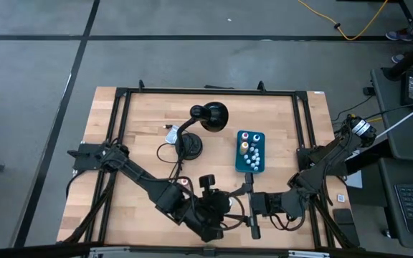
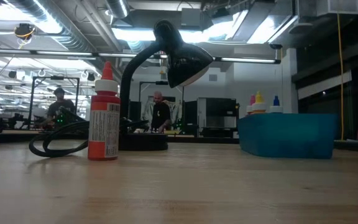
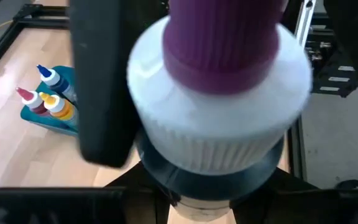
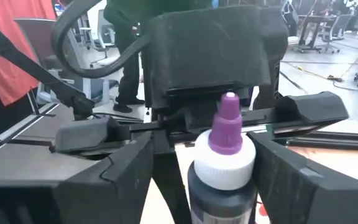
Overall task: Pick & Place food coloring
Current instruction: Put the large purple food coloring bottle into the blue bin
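Wood table [image 2: 185, 186], red bottle [image 2: 105, 113] (upright), possibly workshop

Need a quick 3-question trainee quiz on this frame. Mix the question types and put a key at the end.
1. Multiple choice: the left claw and right claw meet at the bottom centre of the high view, with a food coloring bottle there. What colour is its cap? A red, B purple, C yellow.
2. True or false: the red bottle lies inside the teal box.
3. Fill in: in the high view, the black lamp stands to the picture's ___ of the teal box.

Key
1. B.
2. False. It stands upright on the table, outside the box.
3. Left.
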